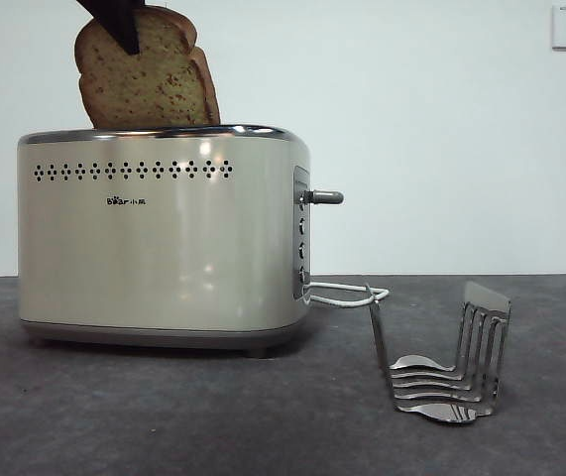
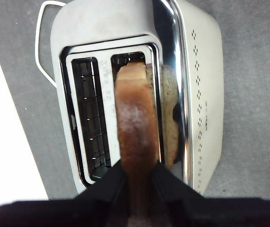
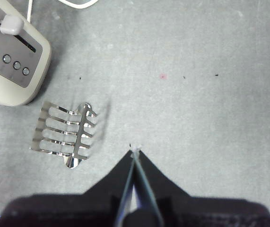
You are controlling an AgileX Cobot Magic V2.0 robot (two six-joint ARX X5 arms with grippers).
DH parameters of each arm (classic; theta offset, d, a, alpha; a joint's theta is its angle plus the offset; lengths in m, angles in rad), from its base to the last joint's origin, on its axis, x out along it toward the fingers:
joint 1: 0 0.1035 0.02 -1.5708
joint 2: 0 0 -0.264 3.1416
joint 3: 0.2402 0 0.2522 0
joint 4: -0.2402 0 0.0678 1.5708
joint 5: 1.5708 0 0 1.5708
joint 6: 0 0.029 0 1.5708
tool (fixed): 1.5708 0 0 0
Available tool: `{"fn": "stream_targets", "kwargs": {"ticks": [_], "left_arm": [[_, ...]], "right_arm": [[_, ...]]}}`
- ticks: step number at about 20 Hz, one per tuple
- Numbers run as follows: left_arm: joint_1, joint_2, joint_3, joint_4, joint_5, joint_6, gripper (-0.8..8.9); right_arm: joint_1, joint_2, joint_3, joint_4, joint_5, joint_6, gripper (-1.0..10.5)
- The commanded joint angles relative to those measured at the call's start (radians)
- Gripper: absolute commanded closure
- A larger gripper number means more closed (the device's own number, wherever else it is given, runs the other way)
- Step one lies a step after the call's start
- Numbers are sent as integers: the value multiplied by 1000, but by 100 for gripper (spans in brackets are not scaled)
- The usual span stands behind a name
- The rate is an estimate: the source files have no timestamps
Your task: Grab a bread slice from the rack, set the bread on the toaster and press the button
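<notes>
Gripping the thick brown-crusted slice of bread [image 2: 135, 127] by its top edge, the left tool [image 2: 137, 177] holds it upright, partly lowered into one slot of the cream boxy toaster [image 1: 164, 248]; the other slot and the silver wire rack [image 1: 451, 367] sit empty. Well aside, the right tool [image 3: 135, 158] hangs pressed together.

L gripper [image 2: 135, 172] hangs directly above the toaster [image 1: 164, 248], pointing straight down, jaws clamped on the crust edges of the slice of bread [image 1: 144, 74]. R gripper [image 3: 135, 156] hovers off to the toaster's control-panel side, jaws closed w/ tips touching, nothing between.
</notes>
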Motion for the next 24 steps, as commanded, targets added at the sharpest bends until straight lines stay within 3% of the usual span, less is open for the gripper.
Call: {"fn": "stream_targets", "kwargs": {"ticks": [1, 14, 19, 21, 24], "left_arm": [[14, 7, -2, 14, -6, -1, 818], [14, 82, -3, 74, -4, -11, 815], [14, 110, -3, 95, 33, -137, 812], [14, 113, -3, 94, 57, -165, 755], [14, 113, -3, 99, 49, -183, 499]], "right_arm": [[0, -1, 2, 10, 5, -9, 946], [0, -1, 2, 5, 5, -9, 946], [0, -1, 2, 5, 22, -9, 946], [0, -1, 2, 5, 43, -9, 946], [0, -1, 2, 4, 46, -9, 946]]}}
